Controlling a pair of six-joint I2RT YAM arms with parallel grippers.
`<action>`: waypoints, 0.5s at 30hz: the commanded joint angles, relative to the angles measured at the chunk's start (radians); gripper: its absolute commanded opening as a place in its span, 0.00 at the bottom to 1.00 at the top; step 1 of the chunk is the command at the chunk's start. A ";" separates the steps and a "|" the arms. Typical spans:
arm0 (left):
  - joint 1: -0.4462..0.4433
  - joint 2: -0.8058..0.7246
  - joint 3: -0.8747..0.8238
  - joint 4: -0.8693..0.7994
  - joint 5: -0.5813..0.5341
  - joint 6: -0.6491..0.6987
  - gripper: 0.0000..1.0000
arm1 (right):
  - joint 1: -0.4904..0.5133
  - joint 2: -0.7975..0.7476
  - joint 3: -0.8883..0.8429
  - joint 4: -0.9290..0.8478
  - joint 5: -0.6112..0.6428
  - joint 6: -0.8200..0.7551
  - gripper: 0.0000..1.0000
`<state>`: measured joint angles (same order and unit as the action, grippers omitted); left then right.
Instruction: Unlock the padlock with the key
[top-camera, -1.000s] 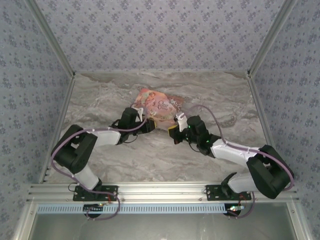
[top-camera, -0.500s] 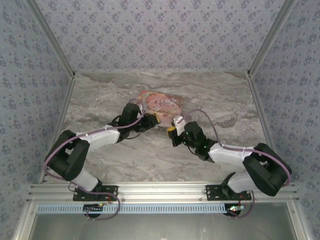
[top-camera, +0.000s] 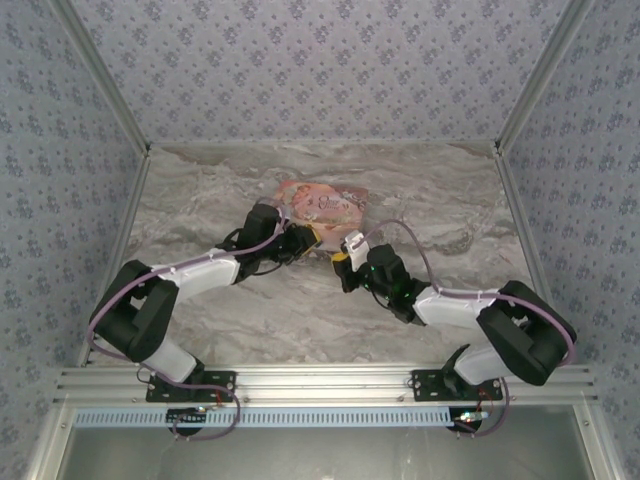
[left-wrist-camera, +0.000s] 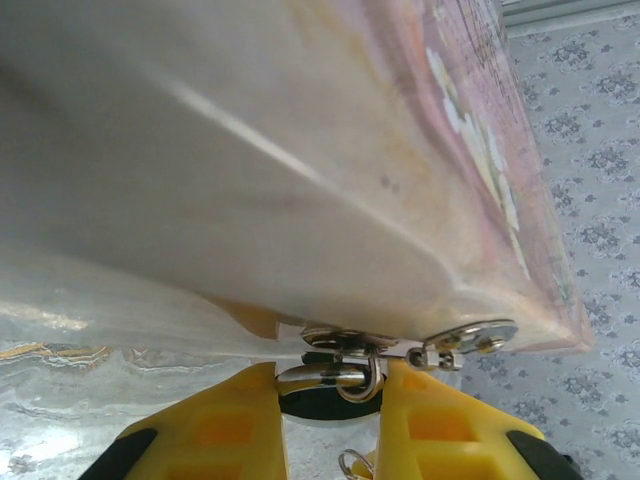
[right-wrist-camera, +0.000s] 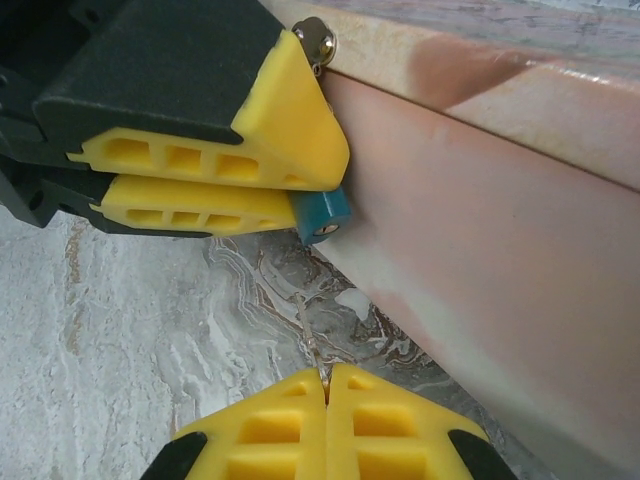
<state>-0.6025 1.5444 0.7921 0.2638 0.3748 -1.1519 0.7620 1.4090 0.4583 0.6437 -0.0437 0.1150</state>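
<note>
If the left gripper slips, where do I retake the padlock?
Pinch the padlock across its blue body, coming from the side opposite the pink box, as the left gripper does: the shackle is hooked to the box, the free end faces the key.

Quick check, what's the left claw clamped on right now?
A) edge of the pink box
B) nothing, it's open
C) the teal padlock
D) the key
C: in the right wrist view, the left claw has its yellow fingers pinched on the teal padlock beside the pink box. The key sits in the shut right claw.
</note>
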 joint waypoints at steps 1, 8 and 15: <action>-0.006 -0.044 0.039 0.038 0.047 -0.040 0.19 | -0.001 0.019 0.001 0.062 -0.023 0.008 0.00; -0.006 -0.046 0.033 0.040 0.043 -0.040 0.19 | -0.034 0.046 0.003 0.107 -0.074 0.046 0.00; -0.005 -0.039 0.035 0.044 0.047 -0.042 0.18 | -0.048 0.077 0.020 0.118 -0.084 0.061 0.00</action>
<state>-0.6025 1.5444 0.7921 0.2642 0.3748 -1.1648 0.7193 1.4712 0.4587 0.7258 -0.1127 0.1532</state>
